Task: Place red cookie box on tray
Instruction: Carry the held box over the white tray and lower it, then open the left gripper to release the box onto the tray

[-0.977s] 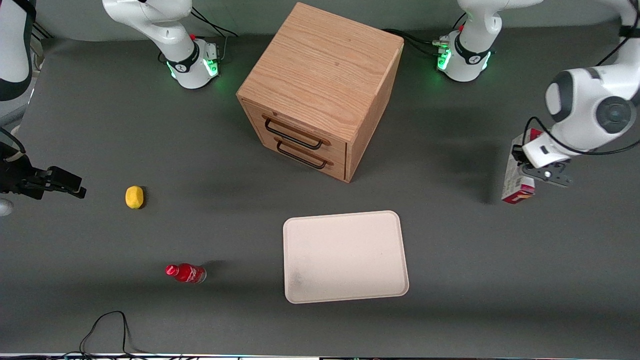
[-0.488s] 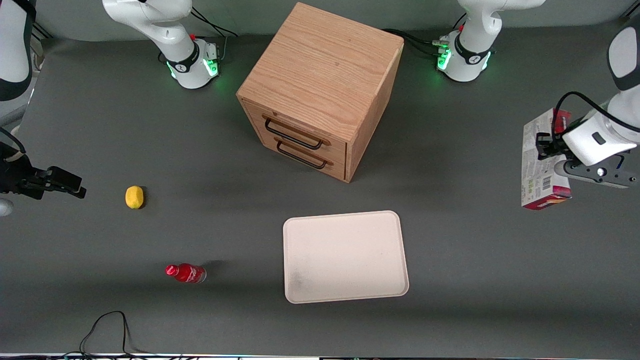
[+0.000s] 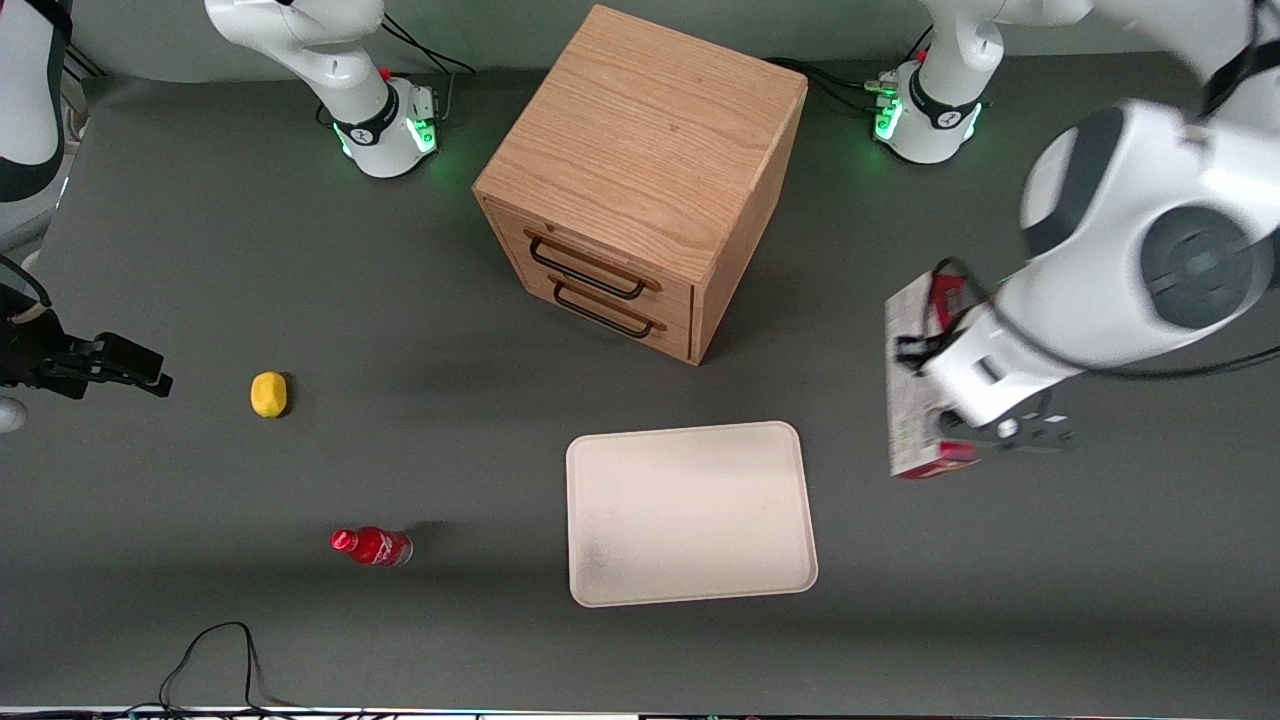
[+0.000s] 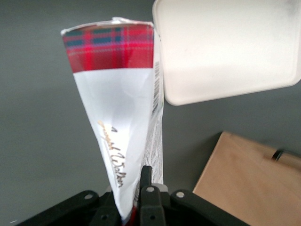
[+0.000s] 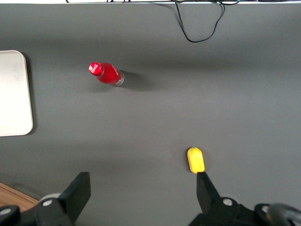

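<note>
Tray point(image 3: 690, 512) lies bare, nearer the front camera than the wooden drawer cabinet point(image 3: 640, 180). Red cookie box point(image 3: 912, 385) is airborne beside the tray (closer than a moment ago), carry underway. Gripper point(image 3: 955, 425) jaws are clamped on the box's end.

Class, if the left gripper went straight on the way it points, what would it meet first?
The gripper, shut on the red cookie box, points down; the box's end would probably meet the bare table beside the tray.
</note>
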Motion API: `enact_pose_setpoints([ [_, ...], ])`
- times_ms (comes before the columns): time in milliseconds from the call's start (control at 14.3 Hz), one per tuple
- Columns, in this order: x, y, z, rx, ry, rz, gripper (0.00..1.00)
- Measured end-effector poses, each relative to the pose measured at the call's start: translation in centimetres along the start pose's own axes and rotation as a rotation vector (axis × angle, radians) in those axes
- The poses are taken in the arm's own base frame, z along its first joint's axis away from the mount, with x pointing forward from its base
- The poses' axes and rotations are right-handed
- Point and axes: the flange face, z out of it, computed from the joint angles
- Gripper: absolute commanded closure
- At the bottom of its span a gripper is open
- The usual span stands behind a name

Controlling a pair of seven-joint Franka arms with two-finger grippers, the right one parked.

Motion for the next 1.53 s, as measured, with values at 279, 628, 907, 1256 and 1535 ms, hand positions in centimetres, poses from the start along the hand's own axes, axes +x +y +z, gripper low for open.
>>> enact_pose_setpoints([
  [279,5.7,5.6,11.5,-0.009,0.055,-0.031,1.00],
  [628,8.7,7.3,23.7,0.051,0.059,-0.053,1.00],
  [907,9.4,7.0,26.4,0.051,0.065,-0.099,0.00],
  [1256,9.6,7.0,26.3,0.043,0.085,-0.106,0.00],
  [1535,9.9,6.6,23.1,0.032,0.126,-0.115,0.00],
])
